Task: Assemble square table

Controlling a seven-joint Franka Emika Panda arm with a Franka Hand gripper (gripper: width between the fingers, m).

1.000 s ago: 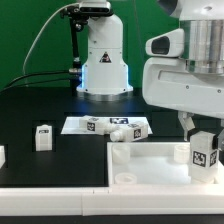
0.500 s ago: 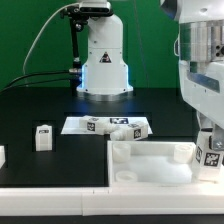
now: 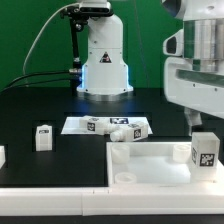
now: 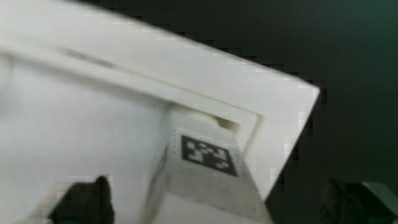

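The white square table top point(image 3: 150, 160) lies flat at the front of the exterior view's right. One white leg with a black-and-white tag point(image 3: 205, 150) stands upright on its near right corner. My gripper point(image 3: 204, 126) hangs just above that leg, and one dark finger point(image 3: 190, 121) shows beside it. In the wrist view the tagged leg point(image 4: 208, 160) rises from the corner of the top point(image 4: 107, 90) between my two fingers point(image 4: 80, 202). The jaws stand wide apart and do not touch it. My gripper point(image 4: 222, 205) is open.
Another leg point(image 3: 42, 137) stands on the black surface at the exterior view's left. Two legs point(image 3: 126, 128) lie on the marker board point(image 3: 75, 125). A white part point(image 3: 2, 155) shows at the left edge. The robot base point(image 3: 103, 60) stands at the back.
The gripper opened wider. The leg stays upright on the table top's corner, free of the fingers.
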